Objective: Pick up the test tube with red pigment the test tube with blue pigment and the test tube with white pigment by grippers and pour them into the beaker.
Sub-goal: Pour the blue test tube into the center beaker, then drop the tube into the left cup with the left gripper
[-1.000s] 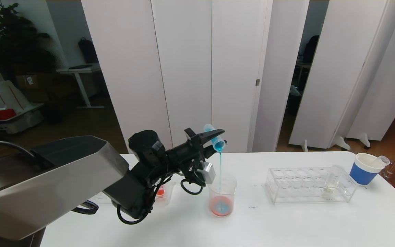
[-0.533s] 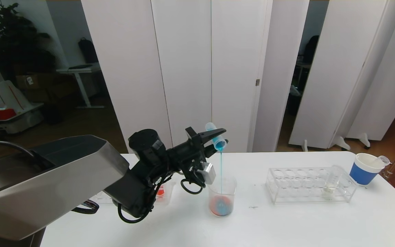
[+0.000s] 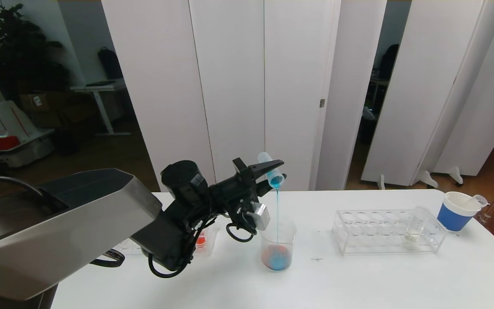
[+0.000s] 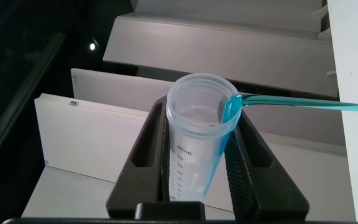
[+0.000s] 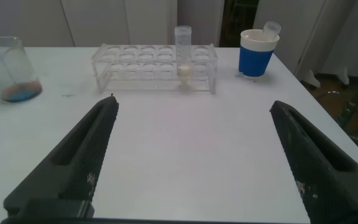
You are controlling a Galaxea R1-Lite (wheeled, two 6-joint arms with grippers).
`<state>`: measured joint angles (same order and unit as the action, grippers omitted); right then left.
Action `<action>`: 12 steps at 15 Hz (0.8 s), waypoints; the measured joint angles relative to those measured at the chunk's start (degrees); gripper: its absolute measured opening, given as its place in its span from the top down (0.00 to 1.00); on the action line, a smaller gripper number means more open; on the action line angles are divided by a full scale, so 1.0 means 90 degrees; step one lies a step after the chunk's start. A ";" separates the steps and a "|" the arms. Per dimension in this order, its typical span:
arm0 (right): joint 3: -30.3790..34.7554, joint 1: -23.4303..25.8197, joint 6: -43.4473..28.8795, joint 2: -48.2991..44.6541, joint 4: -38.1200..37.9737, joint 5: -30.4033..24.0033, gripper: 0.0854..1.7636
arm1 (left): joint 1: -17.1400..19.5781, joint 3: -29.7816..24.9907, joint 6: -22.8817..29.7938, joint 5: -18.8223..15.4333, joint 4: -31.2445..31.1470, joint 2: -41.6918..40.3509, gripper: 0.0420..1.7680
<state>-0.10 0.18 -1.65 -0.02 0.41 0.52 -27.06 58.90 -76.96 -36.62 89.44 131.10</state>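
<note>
Left end effector is clamped on the test tube with blue pigment, held tipped mouth-down above the beaker; a thin blue stream runs from the tube lip into the beaker, where blue is pooling over red-orange liquid. In the left wrist view the fingers pinch the tube wall on both sides below the rim, tube nearly drained w/ blue clinging along one side. Judgement: tube is light, thin clear plastic, stiff but smooth, so prob. slippery when wet; a mid-body pinch below the rim, as here, looks right, and squeezing harder isn't needed. Beaker is wide, low and stable on the desk, but looks fragile, so avoid knocking its rim. Right end effector hangs over the desk w/ jaws spread wide, holding nothing, facing the clear tube rack. The test tube with white pigment stands upright in that rack, near its end toward the blue-banded paper cup; it should be gripped on the exposed upper body above the rack and lifted straight up. An orange-filled tube sits behind the left arm, mostly hidden.
</note>
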 joint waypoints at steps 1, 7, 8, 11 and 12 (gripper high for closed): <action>0.0000 0.0000 0.0005 0.0000 0.0000 0.0000 0.01 | 0.0000 0.0018 -0.0012 0.0000 -0.0003 0.0012 0.68; 0.0000 0.0000 0.0003 0.0000 0.0000 0.0000 0.01 | 0.0005 0.0115 -0.0137 0.0000 -0.0003 0.0061 0.68; 0.0003 0.0000 0.0003 0.0000 0.0000 0.0000 0.01 | 0.0007 0.0129 -0.0163 0.0000 0.0000 0.0061 0.68; 0.0003 0.0000 0.0003 0.0000 0.0000 -0.0001 0.01 | 0.0022 0.0156 -0.0241 0.0000 0.0000 0.0042 0.68; 0.0003 0.0000 0.0003 0.0000 0.0000 -0.0001 0.01 | 0.0027 0.0158 -0.0260 0.0000 -0.0003 0.0030 0.68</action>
<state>-0.07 0.18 -1.62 -0.02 0.41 0.51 -26.82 60.33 -79.30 -36.62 89.42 131.37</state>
